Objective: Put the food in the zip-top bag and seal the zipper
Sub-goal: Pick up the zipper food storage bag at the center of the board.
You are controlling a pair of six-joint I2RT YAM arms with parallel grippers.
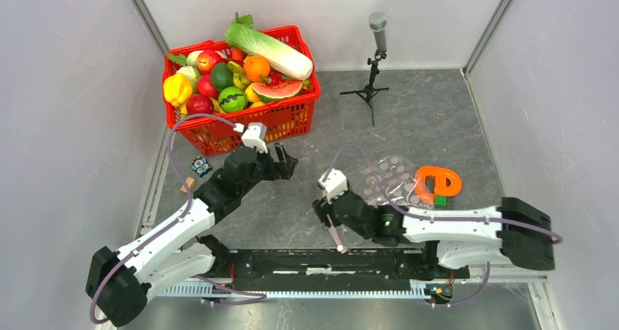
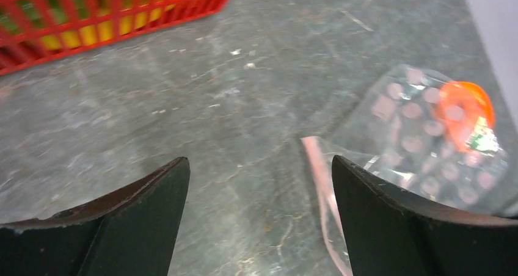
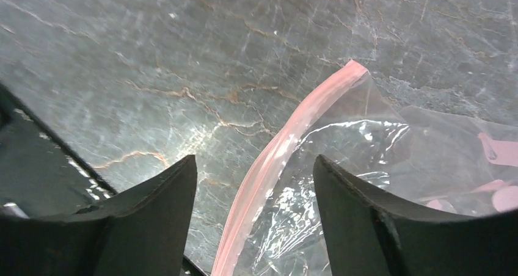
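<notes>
The right gripper [image 3: 255, 166] stands wide open and holds nothing. In its wrist view the zipper [image 3: 287, 135] runs as a pink strip through the gap between the fingers, lying on the table [image 3: 153, 56] below them; whether a finger touches it cannot be told. The left gripper [image 2: 259, 166] is also spread wide and empty over bare grey surface, with the zip-top bag [image 2: 427, 135] at the right of its frame. In the overhead view the bag lies flat, right of centre, partly under the right arm. The food sits in the red basket [image 1: 241, 129] at upper left, with the cabbage [image 1: 270, 49], orange [image 1: 256, 68], watermelon slice [image 1: 277, 90] and yellow pepper [image 1: 177, 89] on top. I judge the task barely begun, with filling and sealing both left to do. An orange ring-shaped piece [image 1: 438, 182] shows at the bag's right end; whether it is inside, under or beside the film I cannot tell. Nor can I tell if the zipper is parted or pressed shut, and both wrist views cut off its lower end.
</notes>
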